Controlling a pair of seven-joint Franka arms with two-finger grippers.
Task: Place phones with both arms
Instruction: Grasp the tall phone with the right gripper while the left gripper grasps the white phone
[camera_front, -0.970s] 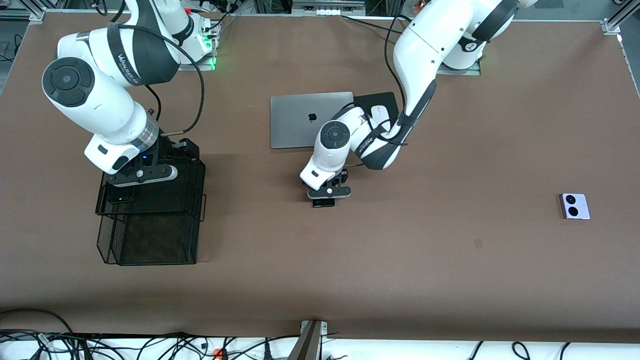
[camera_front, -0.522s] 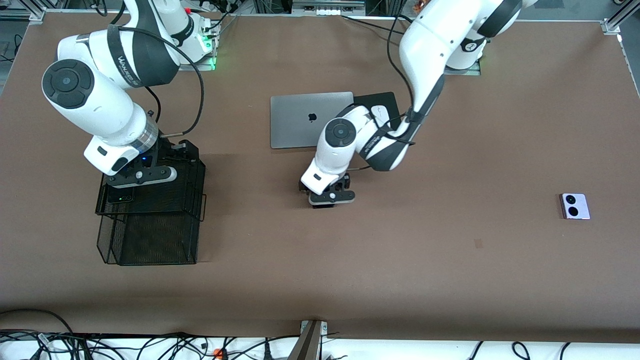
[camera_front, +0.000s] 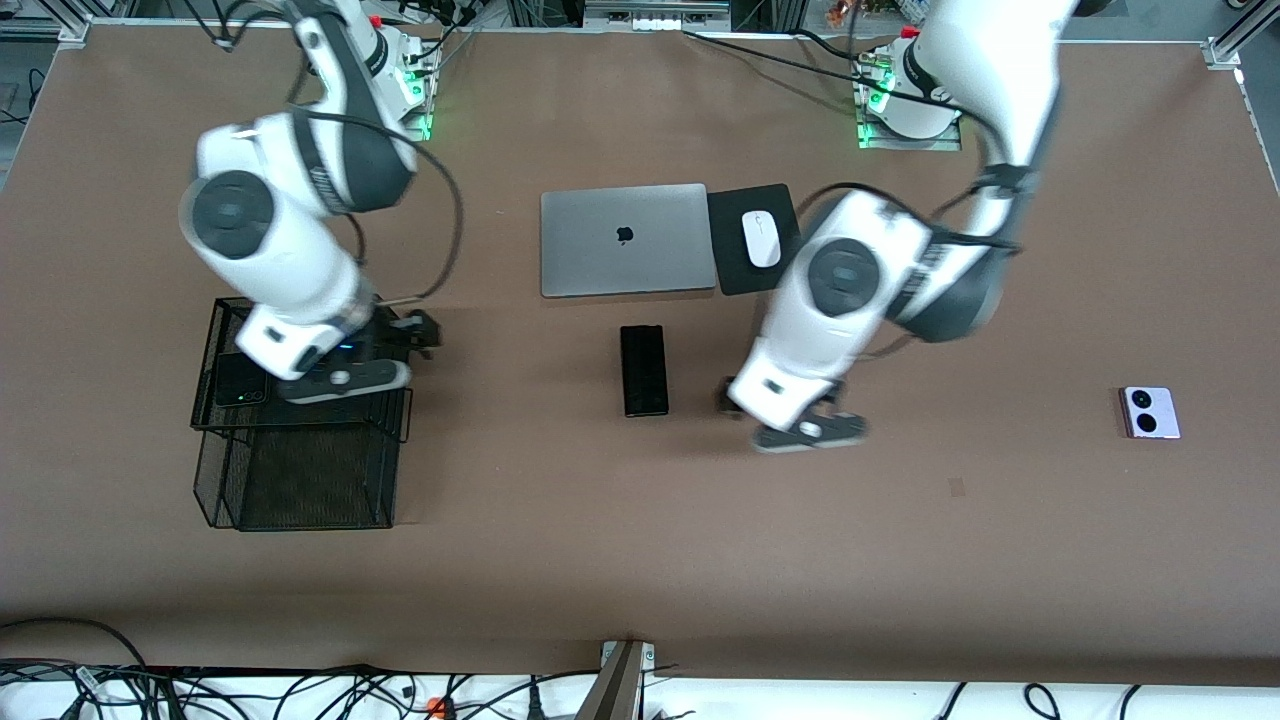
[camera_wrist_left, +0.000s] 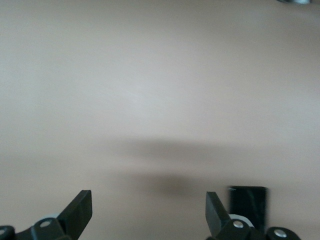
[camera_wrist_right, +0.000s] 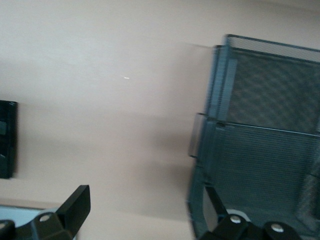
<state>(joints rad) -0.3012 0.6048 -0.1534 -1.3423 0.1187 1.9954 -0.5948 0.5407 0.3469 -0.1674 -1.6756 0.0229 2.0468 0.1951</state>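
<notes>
The long black slab phone lies flat on the brown table, nearer the front camera than the laptop; an end of that slab phone also shows beside my left fingers. My left gripper hangs open and empty over bare table beside it, toward the left arm's end. The squarish black phone rests in the upper tier of the black wire basket. My right gripper is open and empty at the basket's edge. The lilac-white phone lies alone toward the left arm's end.
A closed grey laptop lies mid-table, with a white mouse on a black pad beside it. Cables run along the table's front edge.
My left gripper opened, let go of the long black phone and swung toward the left arm's end. My right gripper moved from over the basket's upper tier toward the table's middle.
</notes>
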